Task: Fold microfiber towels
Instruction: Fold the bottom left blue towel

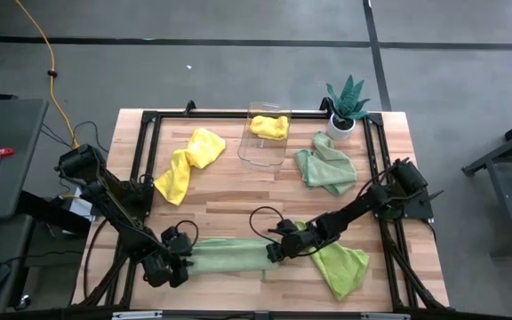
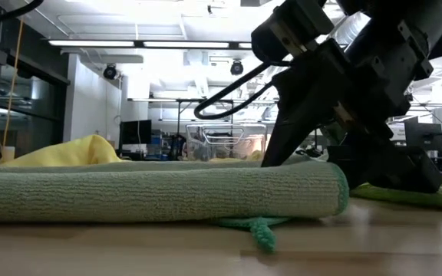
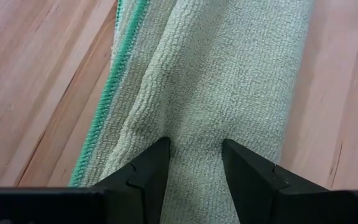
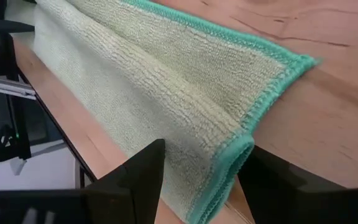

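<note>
Since the pale mint-green microfiber towel, folded long, lies left-to-right along the high frame's lower edge, left gripper and right gripper each straddle one end.

A clear bin sits near a potted plant on the wooden table.

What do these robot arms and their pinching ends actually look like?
Both arms are black and jointed, built from chunky links, with a thin black cable looping off each. The left tool and right tool each end in two flat, matte black fingers that narrow toward the tip. I see no markings.
</note>
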`<state>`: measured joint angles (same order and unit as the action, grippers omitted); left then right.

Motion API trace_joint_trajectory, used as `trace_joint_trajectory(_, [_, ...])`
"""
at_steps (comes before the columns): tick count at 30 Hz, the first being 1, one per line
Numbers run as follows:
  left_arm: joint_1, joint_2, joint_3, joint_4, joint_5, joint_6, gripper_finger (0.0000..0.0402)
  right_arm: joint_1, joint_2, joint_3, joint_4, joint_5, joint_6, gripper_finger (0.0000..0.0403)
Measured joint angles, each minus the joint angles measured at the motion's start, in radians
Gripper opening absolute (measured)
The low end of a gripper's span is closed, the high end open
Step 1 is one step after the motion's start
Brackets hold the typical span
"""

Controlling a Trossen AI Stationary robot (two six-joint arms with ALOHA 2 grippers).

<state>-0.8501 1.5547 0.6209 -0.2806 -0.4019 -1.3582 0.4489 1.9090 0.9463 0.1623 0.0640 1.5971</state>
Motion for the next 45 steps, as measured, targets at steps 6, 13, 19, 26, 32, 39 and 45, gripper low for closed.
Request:
trace_joint_trajectory(6, [0.007, -0.002, 0.000, 0.000, 0.006, 0.000, 0.0144, -0.012, 0.001, 0.000, -0.015, 0.000, -0.015, 0.0123])
trace_joint_trajectory(13, [0.092, -0.136, -0.006, -0.025, 0.069, 0.136, 0.0144, -0.014, -0.074, -0.002, -0.166, 0.000, -0.061, 0.0017])
trace_joint_trajectory(19, [0.138, -0.308, -0.004, -0.039, 0.008, 0.320, 0.0144, -0.006, -0.266, -0.002, -0.508, -0.007, -0.089, 0.0004])
trace_joint_trajectory(26, [0.156, -0.371, -0.004, -0.096, -0.127, 0.396, 0.0144, -0.002, -0.481, -0.002, -0.865, 0.008, -0.017, 0.0001])
trace_joint_trajectory(32, [0.181, -0.270, -0.003, -0.046, -0.101, 0.445, 0.0130, -0.013, -0.540, 0.008, -0.915, 0.015, 0.015, 0.0001])
trace_joint_trajectory(39, [0.202, -0.065, -0.002, 0.184, -0.049, 0.472, 0.0042, -0.012, -0.482, 0.074, -0.915, 0.022, 0.002, 0.0000])
trace_joint_trajectory(45, [0.238, 0.091, -0.003, 0.384, 0.039, 0.478, 0.0009, -0.012, -0.409, 0.152, -0.887, 0.031, -0.027, 0.0000])
